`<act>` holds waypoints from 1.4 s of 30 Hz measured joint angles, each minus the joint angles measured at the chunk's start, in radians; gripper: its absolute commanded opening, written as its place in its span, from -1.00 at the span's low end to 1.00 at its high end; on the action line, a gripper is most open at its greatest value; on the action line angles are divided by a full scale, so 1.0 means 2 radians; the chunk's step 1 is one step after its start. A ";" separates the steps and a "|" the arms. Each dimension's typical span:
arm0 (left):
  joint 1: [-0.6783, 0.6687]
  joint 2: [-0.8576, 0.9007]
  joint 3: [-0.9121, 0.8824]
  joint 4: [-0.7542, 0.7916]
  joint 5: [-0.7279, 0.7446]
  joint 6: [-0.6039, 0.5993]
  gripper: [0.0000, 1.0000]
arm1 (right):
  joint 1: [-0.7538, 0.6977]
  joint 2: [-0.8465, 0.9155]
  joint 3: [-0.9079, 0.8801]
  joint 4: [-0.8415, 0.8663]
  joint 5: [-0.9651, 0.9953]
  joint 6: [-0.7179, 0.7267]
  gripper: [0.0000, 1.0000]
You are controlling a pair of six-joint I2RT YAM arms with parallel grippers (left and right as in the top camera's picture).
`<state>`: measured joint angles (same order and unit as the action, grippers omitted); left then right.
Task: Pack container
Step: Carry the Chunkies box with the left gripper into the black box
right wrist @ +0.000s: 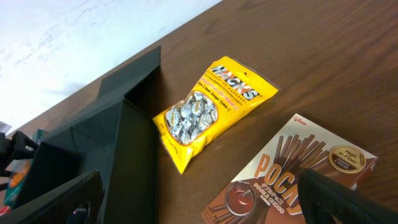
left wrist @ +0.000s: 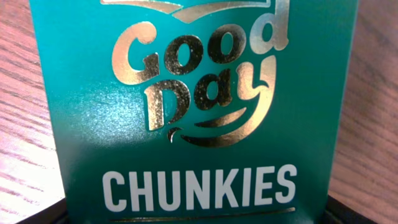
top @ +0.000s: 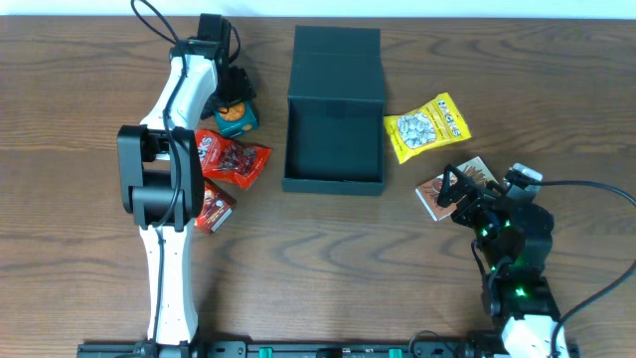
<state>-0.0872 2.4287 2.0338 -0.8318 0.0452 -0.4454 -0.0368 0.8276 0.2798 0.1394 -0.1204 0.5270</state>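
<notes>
One outstretched arm (top: 171, 139), left gripper (top: 235, 105) over packet (top: 244, 120)

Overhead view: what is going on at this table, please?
Two robot arms are set to pack snacks into the open dark green container, which looks empty. The left gripper is down at the teal cookie packet; whether it grips it is unclear. The right gripper hangs open over the Pocky box. A yellow candy bag and two red packets lie on the table.
</notes>
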 measured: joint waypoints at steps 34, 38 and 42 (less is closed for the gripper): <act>-0.218 0.015 0.233 -0.341 0.016 0.048 0.74 | -0.057 0.001 0.000 0.030 0.008 0.004 0.98; -0.224 0.015 0.233 -0.342 0.017 0.037 0.77 | -0.057 0.001 0.000 0.030 0.007 0.004 0.98; -0.224 0.015 0.233 -0.340 0.017 0.036 0.78 | -0.057 0.001 0.000 0.030 0.007 0.004 0.98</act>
<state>-0.5350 2.4592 2.4996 -1.5120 0.0792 -0.3737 -0.1513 0.8295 0.2798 0.1993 -0.1055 0.5346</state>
